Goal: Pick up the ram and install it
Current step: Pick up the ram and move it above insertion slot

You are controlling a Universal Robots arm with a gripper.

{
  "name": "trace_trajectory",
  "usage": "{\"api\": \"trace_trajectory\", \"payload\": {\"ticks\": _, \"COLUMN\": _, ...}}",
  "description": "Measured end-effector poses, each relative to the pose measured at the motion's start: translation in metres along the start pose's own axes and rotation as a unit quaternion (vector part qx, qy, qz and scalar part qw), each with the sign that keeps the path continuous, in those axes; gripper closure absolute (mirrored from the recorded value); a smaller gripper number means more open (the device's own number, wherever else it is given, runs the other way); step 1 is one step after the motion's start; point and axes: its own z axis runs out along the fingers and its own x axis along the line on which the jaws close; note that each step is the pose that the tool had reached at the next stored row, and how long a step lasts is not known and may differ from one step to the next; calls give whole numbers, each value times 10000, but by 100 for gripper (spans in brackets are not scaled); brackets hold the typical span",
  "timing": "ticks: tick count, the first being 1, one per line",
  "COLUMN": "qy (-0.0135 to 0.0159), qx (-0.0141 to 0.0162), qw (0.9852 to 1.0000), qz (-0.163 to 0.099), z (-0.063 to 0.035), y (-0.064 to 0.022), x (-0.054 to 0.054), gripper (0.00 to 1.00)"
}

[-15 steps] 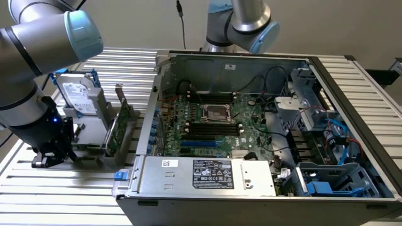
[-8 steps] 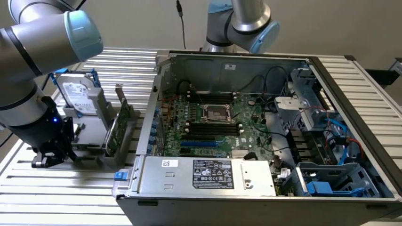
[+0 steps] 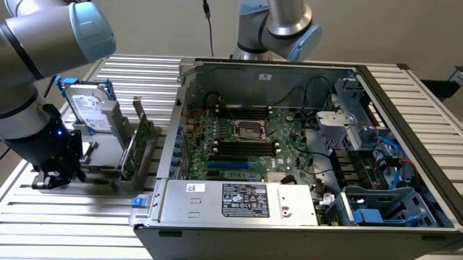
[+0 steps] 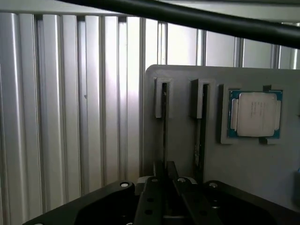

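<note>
Exterior view: two arms, one end effector (image 3: 52, 176) lowered at the exterior view's left onto a grey holder (image 3: 101, 162) on the slatted surface (image 3: 72, 216). The holder carries one hard drive (image 3: 90, 111) and one expansion card (image 3: 137, 146), both upright. One open computer case (image 3: 261, 73) stands to the right.

Wrist view: the holder (image 4: 180, 140) has two narrow slots and one recess with one processor (image 4: 255, 114). The ram (image 4: 164, 126) stands on edge in the slot farther from the processor. The end effector (image 4: 165, 168) sits over its near end, fingers (image 4: 151, 187) drawn close, pinching it. A second thin green stick (image 4: 200, 140) occupies the other slot.
</note>
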Motion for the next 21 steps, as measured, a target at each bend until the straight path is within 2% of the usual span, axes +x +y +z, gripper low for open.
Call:
{"api": "trace_trajectory", "payload": {"ticks": 15, "qy": 0, "qx": -9, "qw": 10000, "qz": -1, "z": -672, "y": -8, "x": -33, "gripper": 86}}
{"api": "trace_trajectory", "payload": {"ticks": 18, "qy": 0, "qx": -25, "qw": 10000, "qz": 1, "z": -810, "y": -75, "x": -41, "gripper": 86}}
{"api": "trace_trajectory", "payload": {"ticks": 21, "qy": 0, "qx": -50, "qw": 10000, "qz": 2, "z": -944, "y": -192, "x": -48, "gripper": 86}}
